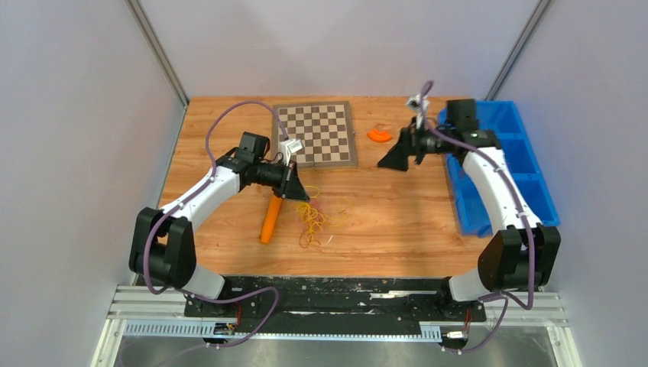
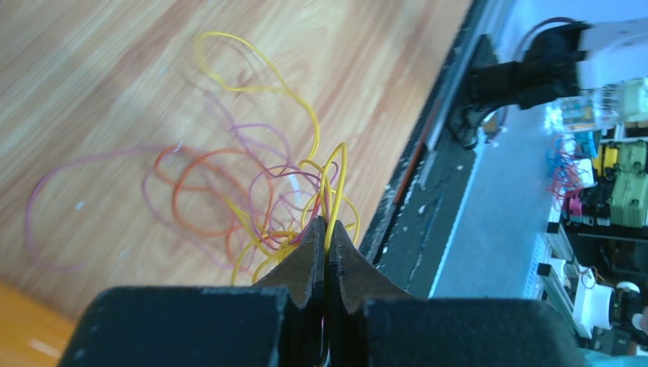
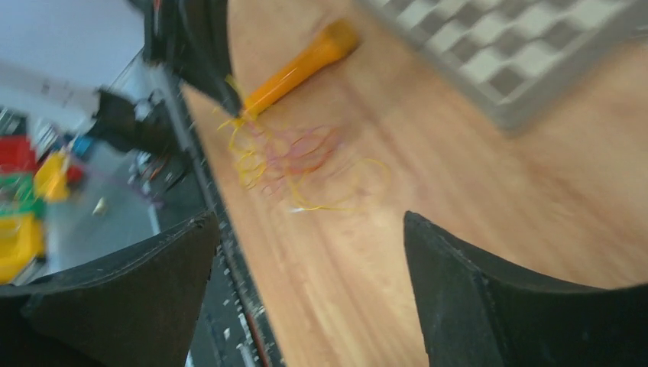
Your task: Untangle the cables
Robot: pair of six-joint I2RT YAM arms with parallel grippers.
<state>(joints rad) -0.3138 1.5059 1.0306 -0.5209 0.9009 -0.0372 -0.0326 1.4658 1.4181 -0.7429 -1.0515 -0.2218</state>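
The cables (image 1: 312, 220) are thin yellow, orange and purplish wires in a loose tangle on the wooden table, left of centre. In the left wrist view the tangle (image 2: 260, 200) hangs just past my fingertips. My left gripper (image 2: 328, 223) is shut on a yellow cable and sits at the tangle's upper end (image 1: 304, 196). My right gripper (image 1: 398, 159) is open and empty, held above the table at the right of the chessboard. Its view shows the tangle (image 3: 298, 164) far ahead between its spread fingers (image 3: 489, 298).
An orange marker-shaped stick (image 1: 270, 219) lies just left of the tangle. A chessboard (image 1: 316, 134) lies at the back centre. A small orange object (image 1: 378, 134) sits right of it. A blue bin (image 1: 504, 164) stands along the right edge.
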